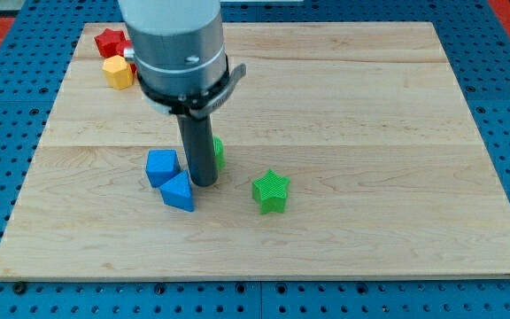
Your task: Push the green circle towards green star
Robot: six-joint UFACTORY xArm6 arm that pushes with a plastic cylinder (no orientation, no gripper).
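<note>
— Where is my tip (204, 183)?
— It holds nothing, pressed against the green circle (218, 152), which is mostly hidden behind the upright rod, up-left of the green star (271, 191).
— How many blocks?
— Seven. Two green, two blue: a cube (161, 167) and a wedge-like one (179, 191) left of the star. Two red (109, 42), one yellow (119, 72), far up-left.
</note>
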